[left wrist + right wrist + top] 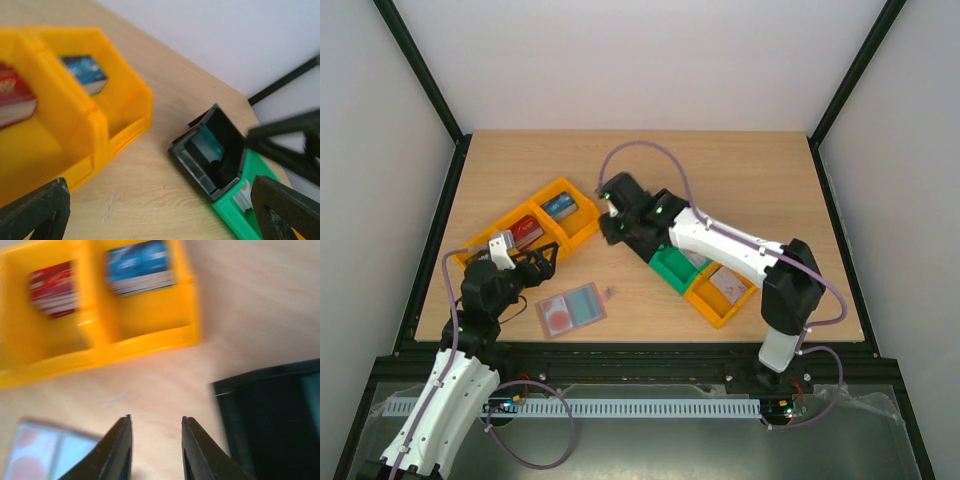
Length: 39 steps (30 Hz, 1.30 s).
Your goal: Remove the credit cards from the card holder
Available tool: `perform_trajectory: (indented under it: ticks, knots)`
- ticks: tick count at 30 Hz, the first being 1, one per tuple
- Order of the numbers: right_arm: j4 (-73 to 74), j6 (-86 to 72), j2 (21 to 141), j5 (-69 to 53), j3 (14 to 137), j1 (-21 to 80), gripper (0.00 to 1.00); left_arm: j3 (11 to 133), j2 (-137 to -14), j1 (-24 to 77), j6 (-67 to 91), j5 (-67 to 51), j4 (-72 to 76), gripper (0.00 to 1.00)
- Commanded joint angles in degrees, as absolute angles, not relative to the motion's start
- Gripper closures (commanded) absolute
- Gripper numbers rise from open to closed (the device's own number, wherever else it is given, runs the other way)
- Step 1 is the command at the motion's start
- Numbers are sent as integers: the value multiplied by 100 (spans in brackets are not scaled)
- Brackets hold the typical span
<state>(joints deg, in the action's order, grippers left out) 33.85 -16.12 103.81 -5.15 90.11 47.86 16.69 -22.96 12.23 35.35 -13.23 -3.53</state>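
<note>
The card holder [572,310] lies open and flat on the table near the front, pale blue-grey inside, with a reddish round-patterned card face showing in its left half. Its corner shows in the right wrist view [45,450]. Red [527,229] and blue [560,207] cards lie in the double orange bin [582,228]. A teal card [207,142] lies in the black bin [200,172]. A whitish card [725,284] lies in the right orange bin. My left gripper [535,264] is open and empty, just behind the holder. My right gripper [611,228] is open and empty, above bare table between the orange and black bins.
A green bin [672,268] sits between the black bin [642,240] and the right orange bin [720,305]; a whitish card [242,195] lies in it. The right arm reaches across these bins. Black frame posts stand at the table's sides.
</note>
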Motion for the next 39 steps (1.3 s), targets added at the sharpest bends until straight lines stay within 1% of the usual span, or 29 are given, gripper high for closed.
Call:
perform_trajectory:
  ticks: [1, 4, 9, 11, 12, 14, 16, 21, 24, 27, 32, 39]
  knots:
    - [2511, -2470, 10376, -1074, 8127, 5597, 70, 1782, -2381, 1160, 4802, -958, -1639, 1]
    - [2341, -2804, 10614, -949, 7976, 6081, 59, 1761, -2582, 1125, 5282, -857, -2388, 1]
    - [2518, -3091, 11067, -494, 7959, 6613, 46, 1725, -2831, 1145, 5460, -890, -2690, 3]
    - [2502, -3227, 11151, -385, 7843, 6747, 39, 1659, -2914, 1224, 5513, -959, -2671, 5]
    - [2478, -3275, 11172, -379, 7780, 6827, 34, 1636, -2935, 1253, 5535, -961, -2660, 5]
    - [2436, -3396, 11197, -343, 7595, 6923, 27, 1596, -3009, 1322, 5590, -954, -2684, 5]
    - [2378, -3517, 11225, -283, 7437, 6966, 24, 1543, -3064, 1368, 5640, -963, -2649, 5]
    - [2429, -3899, 11385, 364, 7241, 6954, 19, 1379, -3260, 1483, 5765, -960, -2554, 5]
    - [2447, -4087, 11328, 927, 7033, 6856, 19, 1350, -3301, 1509, 5702, -1001, -2361, 5]
    - [2392, -4148, 11147, 1158, 6765, 6607, 20, 1320, -3289, 1577, 5653, -1100, -2126, 5]
    - [2144, -4038, 10783, 985, 6466, 6250, 24, 1139, -3450, 1784, 5681, -1172, -1535, 4]
    - [1812, -3288, 10347, -5, 6501, 6251, 24, 969, -3613, 1991, 5815, -1099, -1180, 4]
